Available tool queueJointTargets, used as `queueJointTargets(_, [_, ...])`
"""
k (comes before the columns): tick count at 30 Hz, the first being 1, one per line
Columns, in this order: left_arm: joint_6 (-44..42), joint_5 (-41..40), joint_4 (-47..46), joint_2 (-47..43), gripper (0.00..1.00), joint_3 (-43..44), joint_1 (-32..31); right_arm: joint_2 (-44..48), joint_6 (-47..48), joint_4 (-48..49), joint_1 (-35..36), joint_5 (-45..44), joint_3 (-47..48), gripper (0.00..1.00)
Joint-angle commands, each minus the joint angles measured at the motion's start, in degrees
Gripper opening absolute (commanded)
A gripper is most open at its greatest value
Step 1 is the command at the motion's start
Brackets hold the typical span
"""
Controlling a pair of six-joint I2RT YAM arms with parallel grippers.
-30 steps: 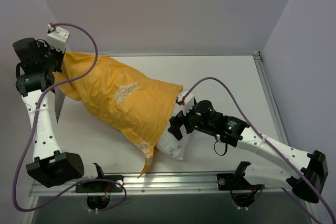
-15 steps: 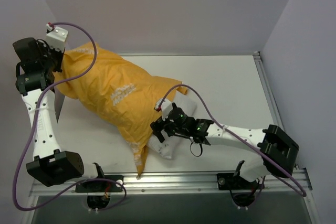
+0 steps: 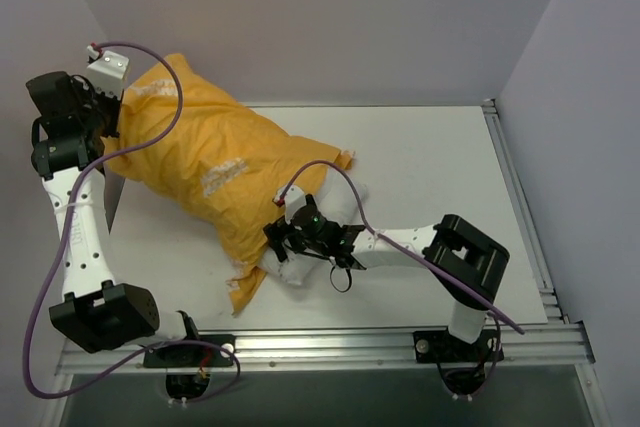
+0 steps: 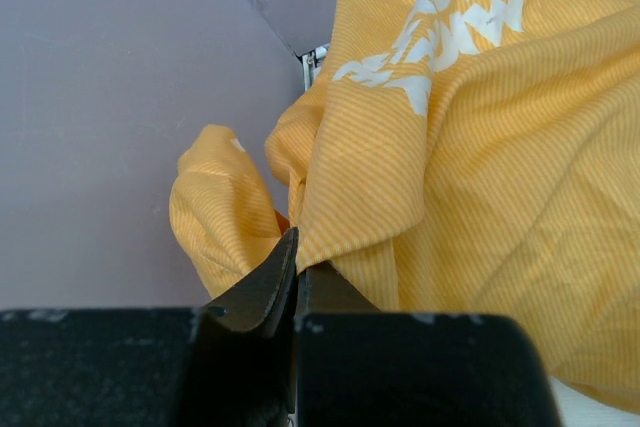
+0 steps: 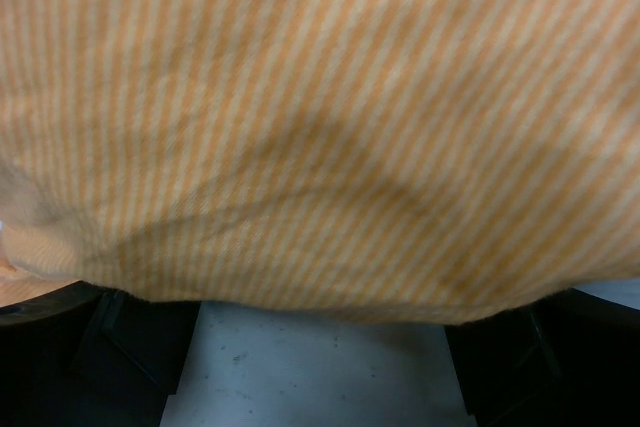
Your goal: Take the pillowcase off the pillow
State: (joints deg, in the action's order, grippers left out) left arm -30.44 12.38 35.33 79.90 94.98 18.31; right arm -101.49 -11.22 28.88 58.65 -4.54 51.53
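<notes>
The orange-yellow pillowcase (image 3: pixel 215 172) lies slanted from the back left to the middle of the table, white lettering showing. A small part of the white pillow (image 3: pixel 283 270) sticks out at its near open end. My left gripper (image 3: pixel 103 119) is shut on a fold of the pillowcase (image 4: pixel 400 147) at its far left end and holds that end raised; its jaws meet on the fold (image 4: pixel 296 252). My right gripper (image 3: pixel 283 242) is open and pressed against the case's near end. In the right wrist view its gripper (image 5: pixel 320 332) stands wide apart, with striped orange cloth (image 5: pixel 320 117) filling the view above it.
The white table (image 3: pixel 430 167) is walled in by grey panels on the left, back and right. A metal rail (image 3: pixel 330 342) runs along the near edge. A loose orange flap (image 3: pixel 243 289) trails toward the rail. Purple cables loop over both arms.
My right arm has moved left and down toward the table against the case's open end. The pillow and case have shifted left and bunched up. The left gripper has kept its hold.
</notes>
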Motion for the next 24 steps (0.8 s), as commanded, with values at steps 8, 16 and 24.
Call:
queueJointTargets(8, [2.7,0.1,-5.7,1.3,0.02,7.4,3.0,-12.5,-11.9,-22.8,0.0,4.9,-3.4,0.0])
queueJointTargets(16, [2.9,-0.7,-6.9,1.8,0.02,8.9,6.9,7.0,-16.8,-14.7,-14.8,9.2,-15.1,0.0])
queueJointTargets(24, [3.8,-1.2,-6.0,5.3,0.02,15.7,11.1,30.6,-19.5,-13.3,-33.8,18.5,-21.3,0.0])
